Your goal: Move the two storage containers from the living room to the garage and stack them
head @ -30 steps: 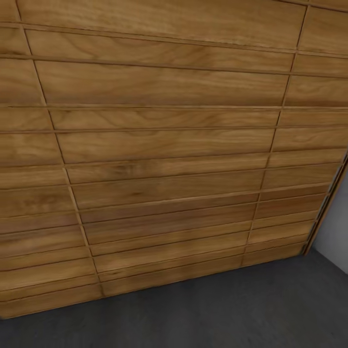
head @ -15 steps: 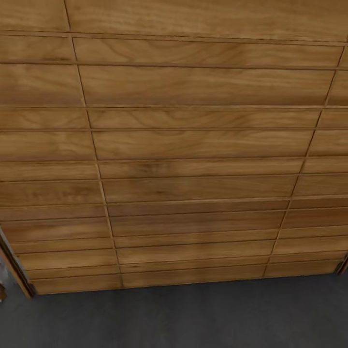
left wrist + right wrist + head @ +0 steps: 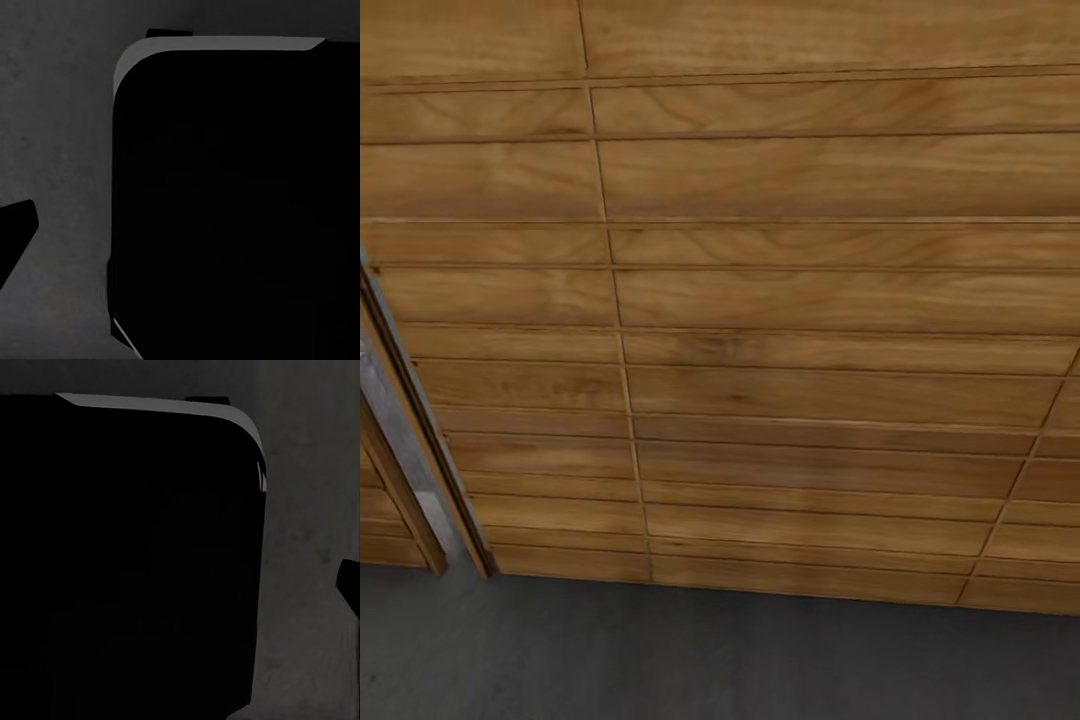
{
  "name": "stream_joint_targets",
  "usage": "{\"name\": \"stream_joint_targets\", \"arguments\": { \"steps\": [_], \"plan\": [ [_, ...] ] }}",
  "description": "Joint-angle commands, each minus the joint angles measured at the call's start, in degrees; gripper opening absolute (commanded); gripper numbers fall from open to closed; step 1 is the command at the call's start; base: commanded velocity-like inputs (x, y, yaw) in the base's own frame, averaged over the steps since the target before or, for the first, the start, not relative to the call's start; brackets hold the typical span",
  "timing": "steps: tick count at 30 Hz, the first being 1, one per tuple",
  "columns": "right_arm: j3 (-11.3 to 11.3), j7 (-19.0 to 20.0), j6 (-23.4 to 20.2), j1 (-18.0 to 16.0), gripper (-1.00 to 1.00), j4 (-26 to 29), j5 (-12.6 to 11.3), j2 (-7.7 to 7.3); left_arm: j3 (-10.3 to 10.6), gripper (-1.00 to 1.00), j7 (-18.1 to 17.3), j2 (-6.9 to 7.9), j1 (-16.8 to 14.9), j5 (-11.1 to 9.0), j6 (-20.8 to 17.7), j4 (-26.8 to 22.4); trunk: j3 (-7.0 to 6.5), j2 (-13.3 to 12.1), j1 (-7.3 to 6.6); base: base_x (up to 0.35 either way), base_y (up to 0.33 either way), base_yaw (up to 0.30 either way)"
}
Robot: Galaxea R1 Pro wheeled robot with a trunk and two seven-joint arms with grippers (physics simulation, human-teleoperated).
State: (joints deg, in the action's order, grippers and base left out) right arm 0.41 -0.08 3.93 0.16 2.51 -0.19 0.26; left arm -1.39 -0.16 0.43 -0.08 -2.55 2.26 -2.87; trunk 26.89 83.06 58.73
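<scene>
So the two storage containers aren't anywhere I can point to right now, which makes this a travel moment and not a handling one. What the head view does give is the garage: the floor (image 3: 740,660), dark grey and speckled, runs along the bottom, and the wide door (image 3: 810,330) of horizontal wooden slats stands right in front, very close. At the left edge of that door there's a frame post (image 3: 430,440) with a narrow gap beside it.

Both wrist cameras look down at the same dark concrete (image 3: 52,150), and each has a big black rounded-corner body (image 3: 127,562) blocking most of the picture, probably part of the robot's own base or trunk, though I can't say for sure. A small dark sliver (image 3: 15,232) pokes in at the side of the left wrist view, maybe a fingertip, but it's too little to go on. Honestly I cannot tell whether either gripper is spread wide, pinched narrow or carrying anything.

My read: the step here is driving or turning inside the garage, either hunting for a drop spot or heading back for a bin. To do it well, I'd back off from the door before swinging around, keep the arms tucked so nothing clips the slats or the post, and tilt the head so the floor ahead is in view.
</scene>
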Motion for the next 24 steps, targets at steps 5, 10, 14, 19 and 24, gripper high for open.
{"name": "stream_joint_targets", "arguments": {
  "steps": [5, 10, 14, 19, 24],
  "plan": [
    [0.0, -0.1, 0.1, 0.0, 1.00, 0.0, -0.1, 0.00, -0.1, 1.00, 0.0, -0.01, 0.0, -0.3, 0.1, 0.0, 0.04, 0.0, 0.00, 0.000, 0.000, 0.300],
    [0.0, -0.1, 0.3, 0.0, 1.00, 0.0, -0.2, -0.03, -0.1, 1.00, 0.0, -0.01, 0.0, -0.3, 0.1, 0.0, 0.04, 0.0, 0.00, 0.000, 0.000, 0.300],
    [0.1, -0.1, 0.3, 0.0, 1.00, 0.0, 0.0, 0.00, -0.1, 1.00, 0.0, 0.00, 0.0, -0.3, 0.1, 0.0, 0.04, 0.0, 0.00, 0.000, 0.000, 0.300],
    [0.1, -0.1, 0.4, 0.0, 1.00, 0.0, -0.1, 0.00, -0.1, 1.00, 0.0, -0.01, 0.0, -0.3, 0.1, 0.0, 0.04, 0.0, 0.00, 0.000, 0.000, 0.300],
    [0.1, -0.1, 0.4, 0.0, 1.00, 0.0, 0.0, 0.00, -0.1, 1.00, 0.0, -0.04, 0.0, -0.3, 0.1, 0.0, 0.04, 0.0, 0.00, 0.000, 0.000, 0.300]
  ]
}}
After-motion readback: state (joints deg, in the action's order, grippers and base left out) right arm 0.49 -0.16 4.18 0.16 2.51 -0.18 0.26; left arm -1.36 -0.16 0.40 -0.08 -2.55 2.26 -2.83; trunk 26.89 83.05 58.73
